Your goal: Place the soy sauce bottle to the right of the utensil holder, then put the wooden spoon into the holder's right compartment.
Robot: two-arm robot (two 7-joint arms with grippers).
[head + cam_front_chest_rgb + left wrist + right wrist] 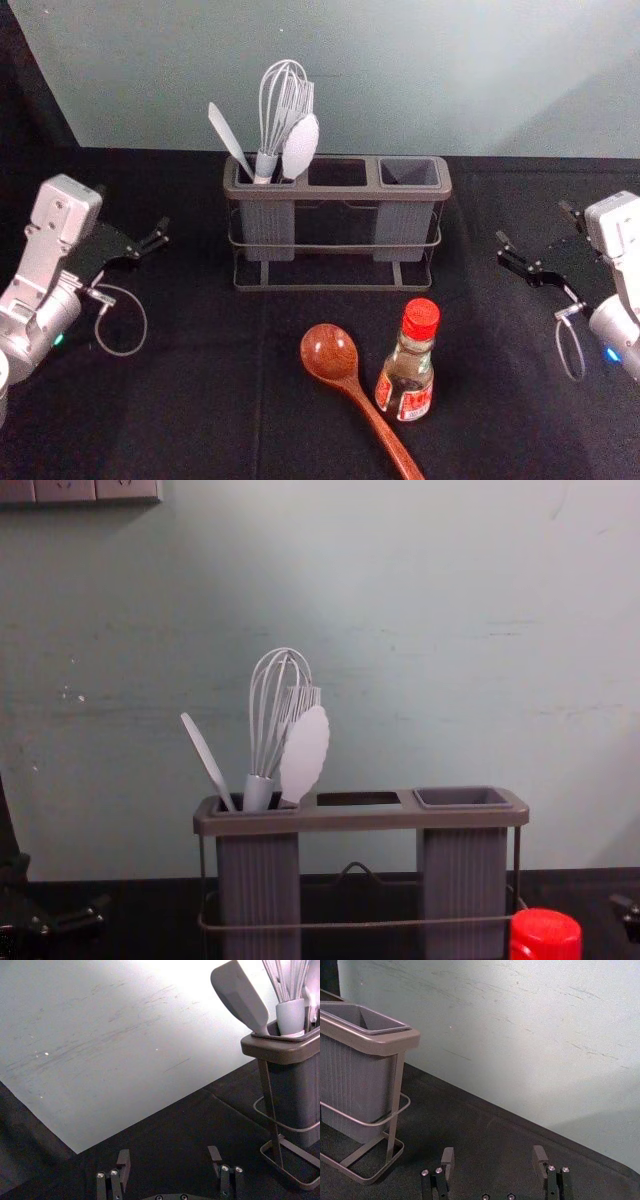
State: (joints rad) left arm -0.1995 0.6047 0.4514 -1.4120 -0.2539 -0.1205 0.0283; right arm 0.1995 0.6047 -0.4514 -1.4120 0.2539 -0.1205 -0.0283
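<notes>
Black surface (200,410) and pale, scuffed wall (420,80) are seen, with a socket panel (80,490) cut off by the chest view's upper edge. At the surface's left side, the left gripper (132,207) is held with its fingers spread; the right gripper (533,222) is likewise held apart at the right side. The soy sauce bottle (406,375) is stood upright in front of the utensil holder (340,288), toward its right end; in the chest view its body is cut off below the red cap. Just beside it, the wooden spoon (330,353) is laid flat, its handle's end cut off by the head view's lower edge. A whisk (268,120) and other pale utensils (300,147) are held in the left compartment (268,225), their lower ends hidden. The right compartment's (404,222) floor cannot be made out.
</notes>
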